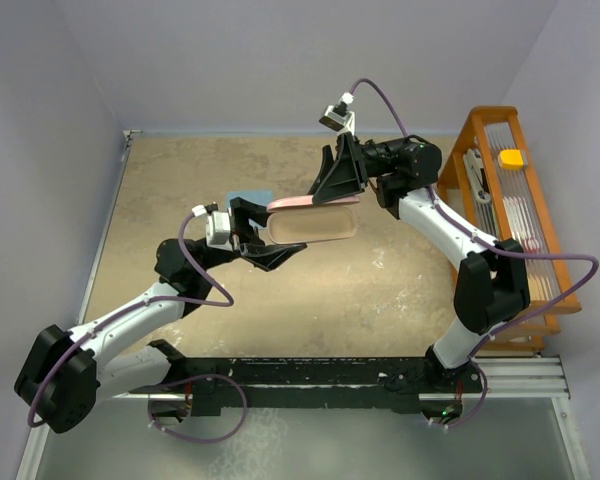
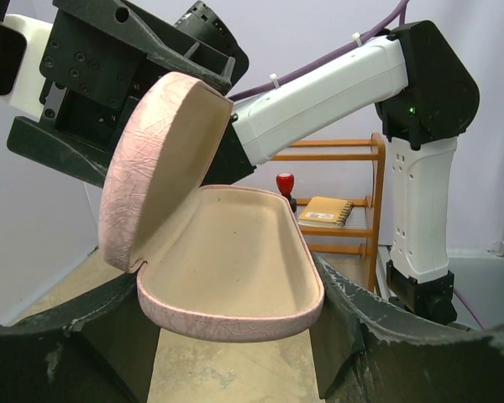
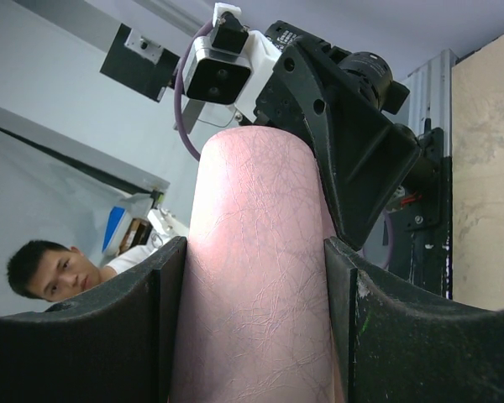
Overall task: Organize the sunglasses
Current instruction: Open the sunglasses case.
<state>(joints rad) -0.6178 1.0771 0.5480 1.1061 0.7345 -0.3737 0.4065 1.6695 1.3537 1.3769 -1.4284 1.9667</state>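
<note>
From above, my left pincer (image 1: 268, 238) was closed on the left end of the lower shell of the pink case (image 1: 315, 226), holding it up off the table (image 1: 170, 190). My right pincer (image 1: 332, 188) reached in from the far side and gripped the lid (image 1: 315, 201), which stood raised off the shell. A blue cloth (image 1: 242, 195) lay on the table just behind my left pincer, partly hidden by it, and a wooden rack (image 1: 495, 115) stood along the right edge with a yellow object (image 1: 511, 158) on it. Through my left wrist camera, my two dark fingers (image 2: 378, 344) pressed on either side of the lower shell, whose beige lining faced the lens. The lid was swung up and to the left on its hinge, with my right pincer clamped on it from behind. Beyond, a small notebook (image 2: 323, 211) rested on a shelf of the rack. Through my right wrist camera, the pink outside of the lid filled the space between my fingers (image 3: 118, 336), both touching it. My left pincer rose behind the lid, and a man's face (image 3: 52, 267) showed at the lower left. I could not tell where the sunglasses were, as no view showed them.
</note>
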